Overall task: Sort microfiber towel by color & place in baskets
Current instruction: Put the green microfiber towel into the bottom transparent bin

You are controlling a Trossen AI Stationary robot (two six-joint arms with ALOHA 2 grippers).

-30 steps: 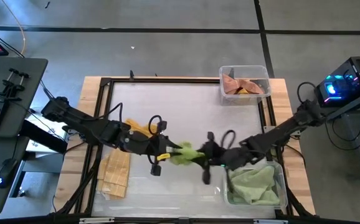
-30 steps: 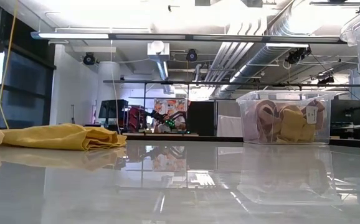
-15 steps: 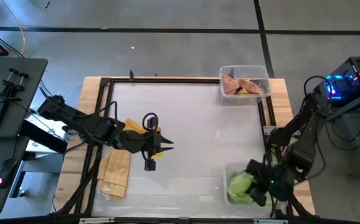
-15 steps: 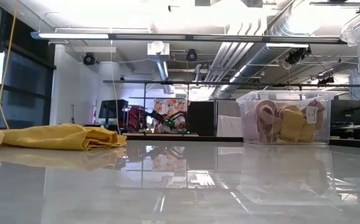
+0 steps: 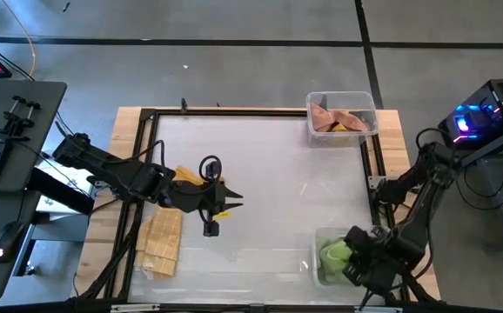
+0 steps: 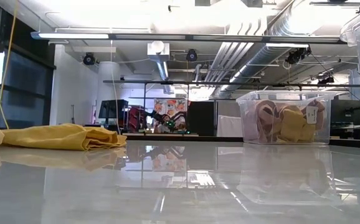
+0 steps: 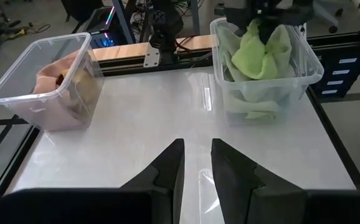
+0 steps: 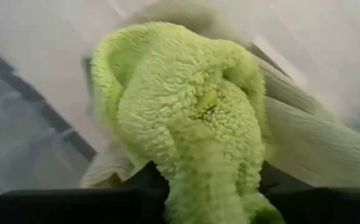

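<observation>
- While the left arm reaches in from the table's left edge, bent at the elbow and stretched high above the white tabletop point(image 5: 260, 174), its left gripper point(image 5: 221, 209) hovers over the left-centre of the table, just past a yellow towel point(image 5: 192, 178).
- In the left wrist view the two dark fingers point(image 7: 169, 168) stand a narrow gap apart with only bare table between them; they hold nothing.
- A second yellow towel point(image 5: 162, 241), folded flat, lies near the table's front-left corner, partly over the frame rail.
- In the low view the yellow towel point(image 6: 65, 136) lies crumpled on the glossy surface, well apart from the tub at the far side.
- The right arm folds back on itself at the table's right side, its wrist tipped down over the near right basket point(image 5: 316, 261).
- The right gripper point(image 5: 349, 257) hangs right above that tub, at a bright green towel point(image 5: 335, 256); from the left wrist view the towel point(image 7: 261, 46) hangs bunched beneath it, draping into the basket point(image 7: 304, 71) onto paler green cloth.
- Whether the right fingers pinch the towel or have let go cannot be told; the right wrist view is filled by the fluffy green towel point(image 8: 192, 124).
- The far basket point(image 5: 365, 103) sits at the table's back-right corner, holding pinkish-orange towels point(image 5: 338, 120).
</observation>
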